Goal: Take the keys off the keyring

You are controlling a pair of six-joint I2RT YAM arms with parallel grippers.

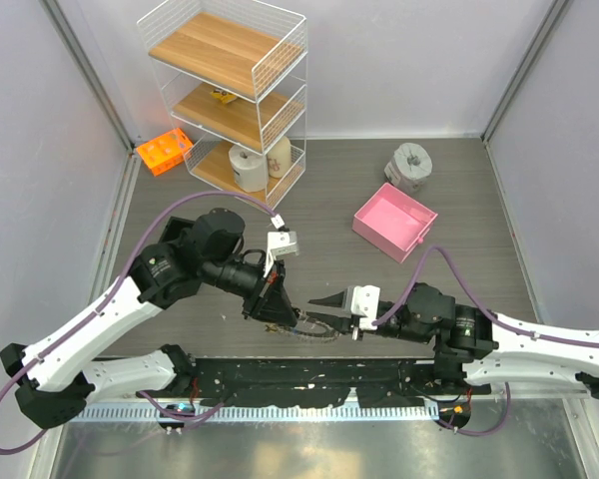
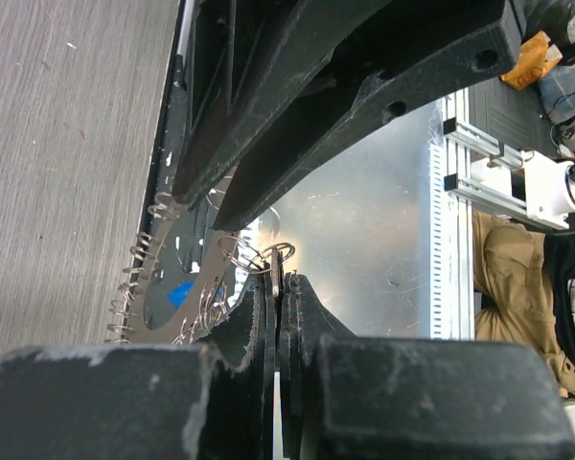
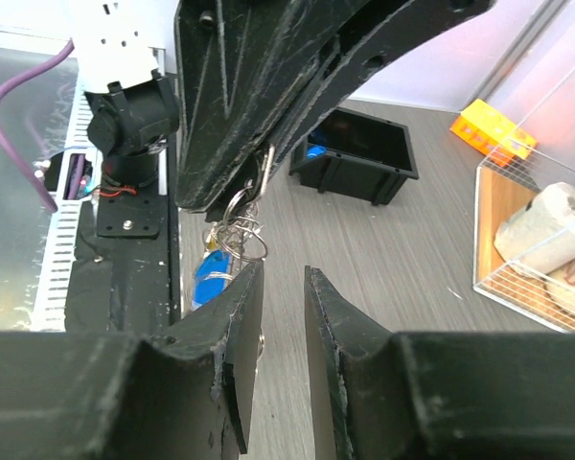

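Note:
Both grippers meet high over the table's near edge. My left gripper (image 1: 283, 317) (image 2: 281, 280) is shut, pinching a thin silvery ring (image 2: 275, 273) from which small split rings (image 3: 244, 235) and the keys (image 3: 209, 278) hang; a blue head (image 2: 180, 292) shows. The keyring (image 2: 134, 287), a coiled silvery loop, dangles to the left in the left wrist view. My right gripper (image 1: 317, 311) (image 3: 284, 270) is open, its gap bare, the left finger (image 3: 240, 316) just under the split rings. The left gripper's fingers (image 3: 259, 86) loom above it.
A pink box (image 1: 394, 222) and a grey tape roll (image 1: 411, 165) lie at the back right. A wire shelf (image 1: 230, 90) and an orange rack (image 1: 165, 152) stand at the back left. A black bin (image 3: 359, 149) sits by the left arm. The black base plate (image 1: 309, 374) borders the near edge.

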